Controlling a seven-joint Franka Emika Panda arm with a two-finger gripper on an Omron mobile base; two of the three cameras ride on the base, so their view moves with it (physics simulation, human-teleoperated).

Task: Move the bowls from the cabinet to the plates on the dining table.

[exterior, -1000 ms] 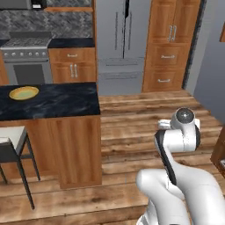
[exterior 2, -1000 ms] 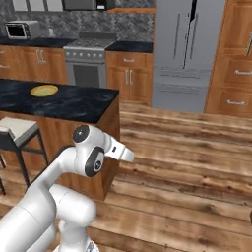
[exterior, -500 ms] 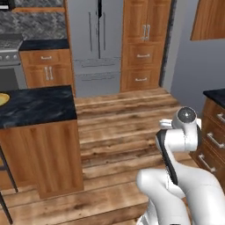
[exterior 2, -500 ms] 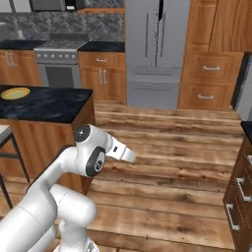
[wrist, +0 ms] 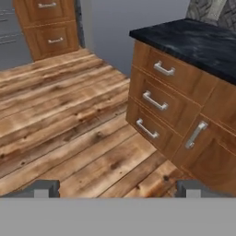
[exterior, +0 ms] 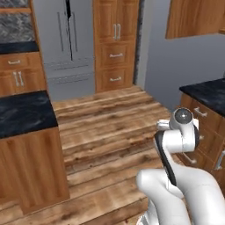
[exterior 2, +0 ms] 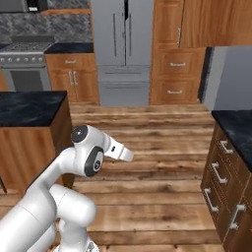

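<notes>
On the left stands the dining table (exterior: 26, 115), an island block with a black white-veined marble top over orange-brown wood panels; no plates or bowls can be seen from here. In the middle, the white arm's end effector (wrist: 117, 188) is tucked low over the plank floor, fingers spread wide and empty, seemingly carried for travel. On the right hangs an orange-brown wooden wall cabinet (exterior: 195, 19), door open, above a dark-topped drawer unit (wrist: 184, 92).

One fridge (exterior 2: 123, 49), one stove (exterior 2: 27, 69), one dining table (exterior: 26, 114), three drawers (wrist: 159, 103) in the low unit.
</notes>
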